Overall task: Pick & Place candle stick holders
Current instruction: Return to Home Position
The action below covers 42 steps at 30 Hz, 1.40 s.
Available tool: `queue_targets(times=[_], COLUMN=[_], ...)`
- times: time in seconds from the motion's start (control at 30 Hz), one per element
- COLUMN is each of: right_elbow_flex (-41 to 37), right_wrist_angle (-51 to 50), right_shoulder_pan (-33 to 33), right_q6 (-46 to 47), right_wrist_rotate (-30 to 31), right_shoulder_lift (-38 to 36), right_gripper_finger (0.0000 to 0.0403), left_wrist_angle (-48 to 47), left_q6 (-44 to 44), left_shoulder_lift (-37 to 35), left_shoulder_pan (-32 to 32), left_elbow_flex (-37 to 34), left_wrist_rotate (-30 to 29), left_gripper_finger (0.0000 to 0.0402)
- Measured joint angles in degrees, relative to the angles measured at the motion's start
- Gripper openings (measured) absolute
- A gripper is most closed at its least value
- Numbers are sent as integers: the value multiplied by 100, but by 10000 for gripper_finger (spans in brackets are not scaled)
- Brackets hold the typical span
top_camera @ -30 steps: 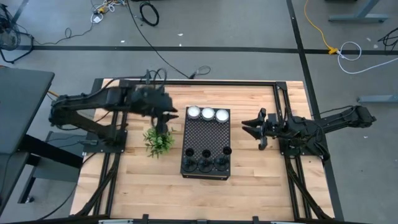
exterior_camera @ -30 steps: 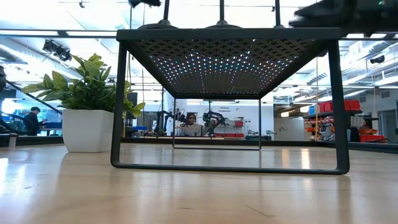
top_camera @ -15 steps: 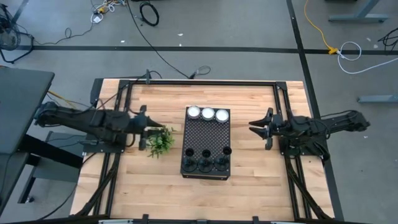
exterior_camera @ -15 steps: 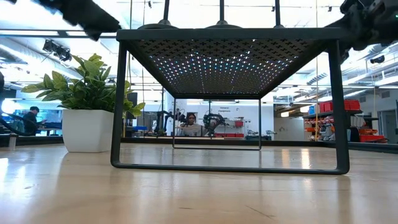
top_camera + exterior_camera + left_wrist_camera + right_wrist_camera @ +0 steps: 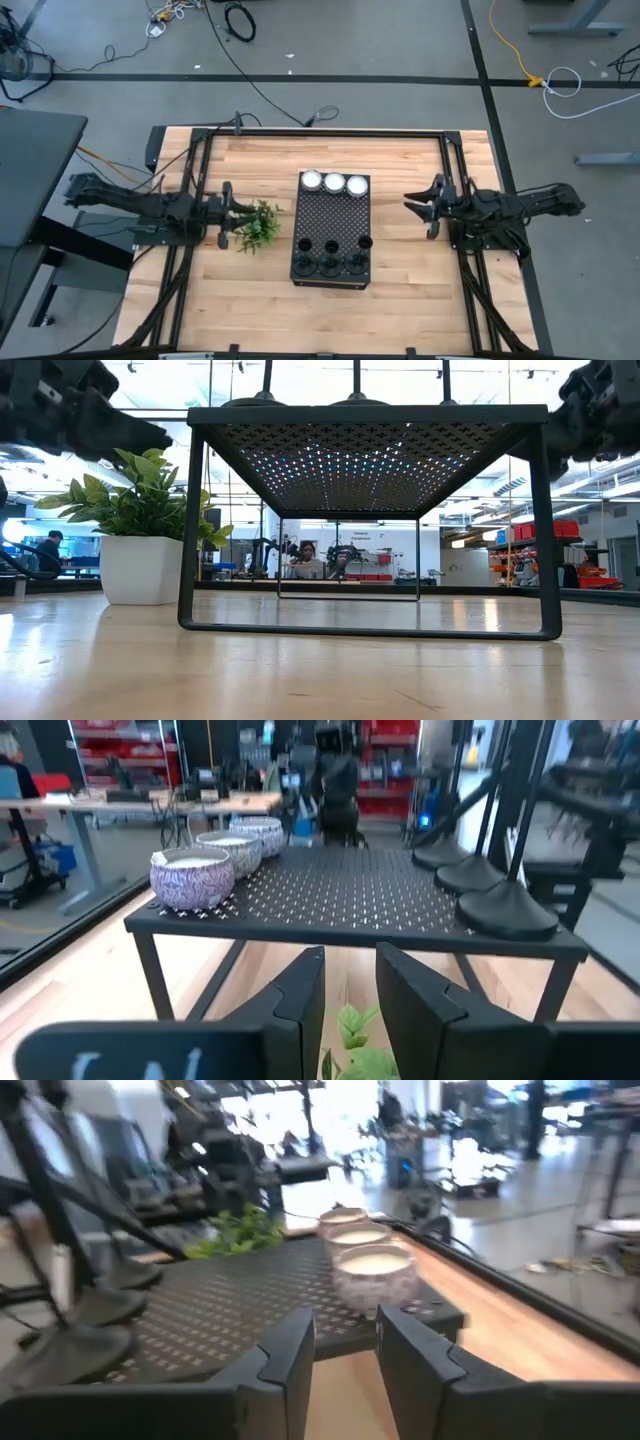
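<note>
Edges first. The black perforated metal shelf [image 5: 331, 230] sits mid way across the light wooden worktop [image 5: 410, 290], w/ bare wood open on every side. Black metal rails [image 5: 300, 132] run along the worktop's borders.

We count three slim black metal candle stick holders [image 5: 328, 263] in a row on the shelf, by the edge nearest the low cam, round bases close to the rim. Three white round candles in patterned tins [image 5: 334, 183] line the opposite edge.

Tightest spot is the small green plant in a white pot [image 5: 255, 226], just beside the shelf's left side. The left claw [image 5: 228, 211] is right next to its leaves, fingers slightly spread, nothing btwn them. On the other side the right claw [image 5: 422, 207] hovers well apart from the shelf, also spread and empty.

Writing: white lettering [image 5: 130, 1065] on the left claw's body, too blurry to read, and a "General Equipment" sign on the back wall.
</note>
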Motion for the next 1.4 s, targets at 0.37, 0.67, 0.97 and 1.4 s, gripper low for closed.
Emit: queue_targets(times=[0.37, 0.67, 0.97, 1.4], right_elbow_flex=[-711, -711, -711, -711], right_wrist_angle=[712, 598, 508, 508], right_shoulder_pan=[0, 0, 0, 2], right_q6=[0, 571, 144, 149], right_wrist_rotate=[74, -183, -1339, -1529], right_shoulder_lift=[-212, -158, -158, -158], right_gripper_finger=[111, 111, 111, 111], left_wrist_angle=[634, 1336, 1229, 570], left_q6=[327, 610, 470, 170], left_shoulder_lift=[-86, -228, -754, -1743], left_shoulder_pan=[1, 2, 3, -1], left_elbow_flex=[-379, -382, -384, -386], left_wrist_rotate=[701, 1156, 966, 534], left_gripper_finger=[94, 94, 94, 94])
